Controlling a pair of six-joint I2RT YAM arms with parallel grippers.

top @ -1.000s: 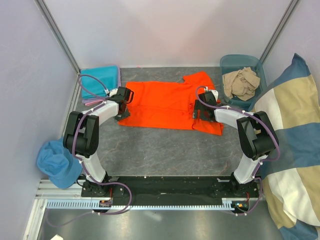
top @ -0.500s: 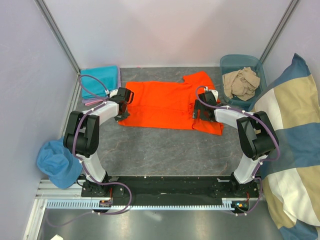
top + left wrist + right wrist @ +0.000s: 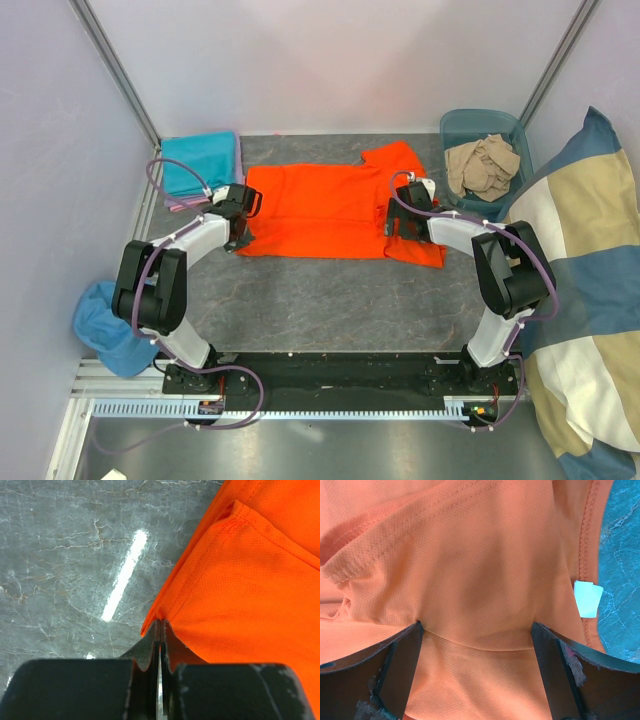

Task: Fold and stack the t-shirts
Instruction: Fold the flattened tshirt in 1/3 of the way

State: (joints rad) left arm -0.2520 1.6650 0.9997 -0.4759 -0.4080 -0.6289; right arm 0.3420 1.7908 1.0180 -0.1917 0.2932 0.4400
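A bright orange t-shirt (image 3: 320, 205) lies spread on the grey table, its white neck label (image 3: 587, 598) showing in the right wrist view. My left gripper (image 3: 238, 218) is at the shirt's left edge, shut on a pinch of the orange hem (image 3: 160, 625). My right gripper (image 3: 397, 218) stands over the shirt's right part, open, with both fingertips (image 3: 410, 640) pressing into the cloth (image 3: 480, 580) and a ridge of fabric between them. A folded teal t-shirt (image 3: 198, 163) lies at the back left. A crumpled beige t-shirt (image 3: 482, 165) sits in a bin.
The teal bin (image 3: 480, 117) stands at the back right. A big blue-and-beige cushion (image 3: 580, 270) fills the right side. A blue cloth heap (image 3: 110, 325) lies off the table's left edge. Bare grey table (image 3: 330, 300) stretches in front of the shirt.
My left gripper has shut on the orange shirt's left edge, and that arm's elbow has swung outward to the left. The shirt's left side has shifted slightly. The right gripper stays open in place.
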